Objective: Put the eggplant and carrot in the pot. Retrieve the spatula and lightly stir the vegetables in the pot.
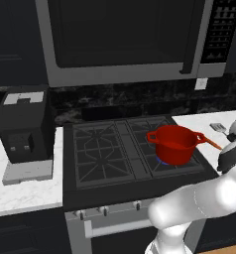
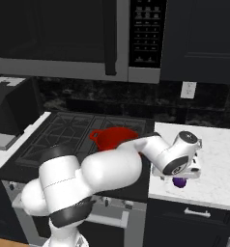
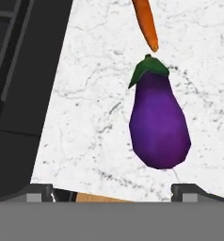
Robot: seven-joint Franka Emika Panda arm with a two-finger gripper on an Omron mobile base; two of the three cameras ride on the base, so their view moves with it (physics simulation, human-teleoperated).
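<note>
While the jaws stand released above the white marble tabletop [image 3: 85, 117], the glossy dark-purple eggplant [image 3: 158, 124] lies off-centre, right of frame centre. The gripper [image 3: 111, 190] should probably centre over its plump body, clear of the slim orange carrot [image 3: 146, 23] at the upper edge, before descending.

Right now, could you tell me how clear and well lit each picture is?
Left base view: dim, dark cabinets, the red pot stands out. Right base view: the arm blocks most of the pot; eggplant shaded beneath the claw. Hand view: bright, fairly sharp eggplant and carrot tip on white counter.
</note>
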